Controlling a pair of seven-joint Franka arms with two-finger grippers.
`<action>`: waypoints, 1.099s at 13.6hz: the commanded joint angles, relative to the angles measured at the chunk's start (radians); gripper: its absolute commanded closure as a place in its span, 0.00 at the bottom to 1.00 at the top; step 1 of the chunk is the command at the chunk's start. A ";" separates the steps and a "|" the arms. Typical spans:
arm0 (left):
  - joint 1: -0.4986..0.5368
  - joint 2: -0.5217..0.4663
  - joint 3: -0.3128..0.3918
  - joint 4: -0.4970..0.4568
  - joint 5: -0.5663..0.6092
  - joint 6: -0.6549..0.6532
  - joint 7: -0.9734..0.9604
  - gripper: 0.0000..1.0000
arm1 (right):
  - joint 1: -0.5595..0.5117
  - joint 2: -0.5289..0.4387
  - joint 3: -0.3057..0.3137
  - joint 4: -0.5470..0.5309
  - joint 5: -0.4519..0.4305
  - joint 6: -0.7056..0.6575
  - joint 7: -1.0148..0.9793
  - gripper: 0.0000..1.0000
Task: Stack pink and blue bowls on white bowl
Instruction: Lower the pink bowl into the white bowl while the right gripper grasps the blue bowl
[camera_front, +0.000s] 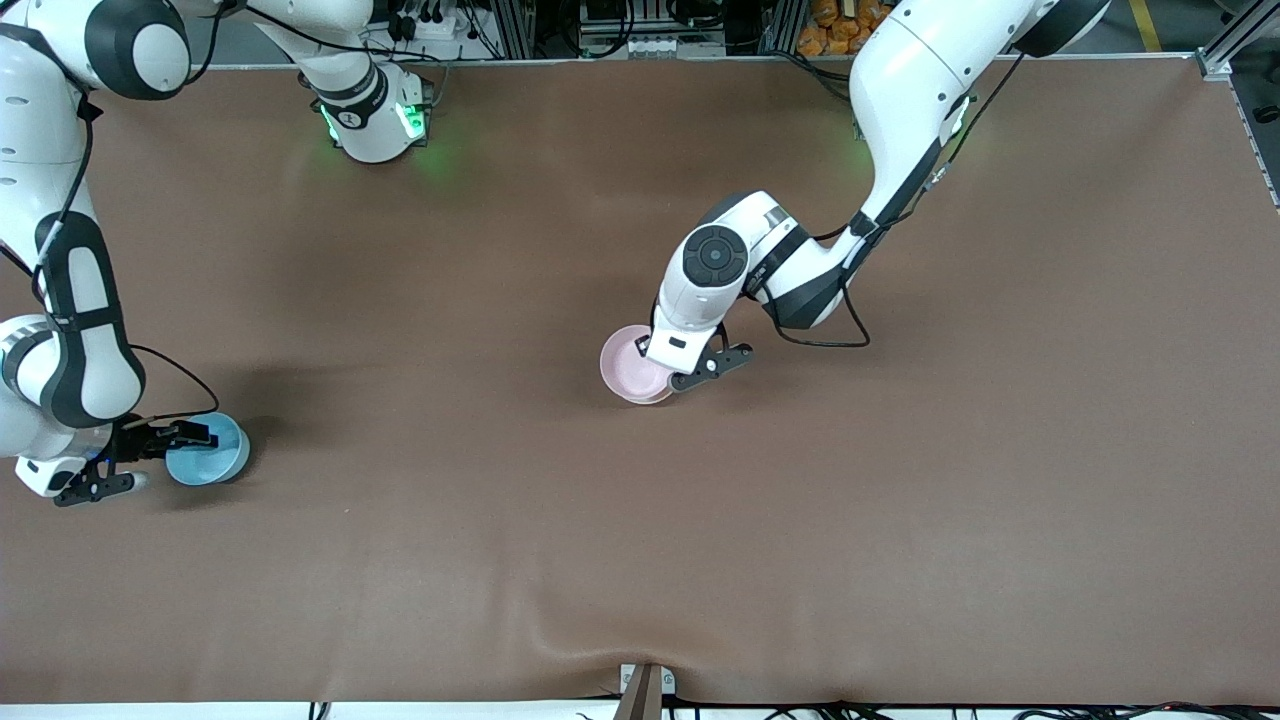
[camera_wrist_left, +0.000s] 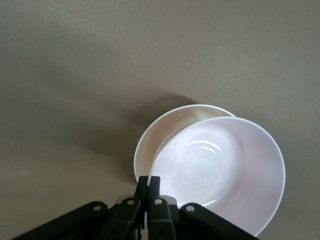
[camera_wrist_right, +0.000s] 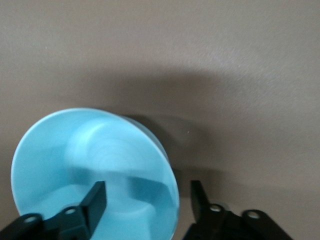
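table (camera_front: 900, 500) in brown cloth carries everything. left arm (camera_front: 900, 110) reaches from its base to mid-table. right arm (camera_front: 70, 330) hangs at its own end of the table, by that edge.

we see the left gripper (camera_front: 668, 372) clenched on the rim of the pink bowl (camera_front: 628, 360), mid-table, roughly centred between the ends. in the left wrist view the pink bowl (camera_wrist_left: 220, 172) sits tilted and offset over the white bowl (camera_wrist_left: 165, 132), the white rim showing past it, so not nested yet. we judge the step is seating pink into white: centre the rims, level the bowl, lower till it rests, then let go. releasing while offset could tip it off.

the blue bowl (camera_front: 208, 450) lies near the edge at the right arm's end. the right gripper (camera_front: 160, 440) straddles its rim, fingers (camera_wrist_right: 95, 200) apart, one inside the blue bowl (camera_wrist_right: 95, 170) and one outside, not pinching yet. we would close square on the rim before lifting.
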 joint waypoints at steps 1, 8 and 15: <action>0.001 0.015 -0.003 0.021 0.029 0.002 -0.023 0.58 | -0.008 0.000 0.010 0.008 0.029 0.047 -0.035 1.00; 0.009 -0.045 -0.005 0.012 0.030 -0.028 -0.041 0.00 | 0.009 -0.007 0.013 0.017 0.029 0.044 -0.034 1.00; 0.093 -0.248 -0.008 0.020 0.029 -0.222 -0.006 0.00 | 0.015 -0.073 0.238 0.022 0.027 -0.013 -0.023 1.00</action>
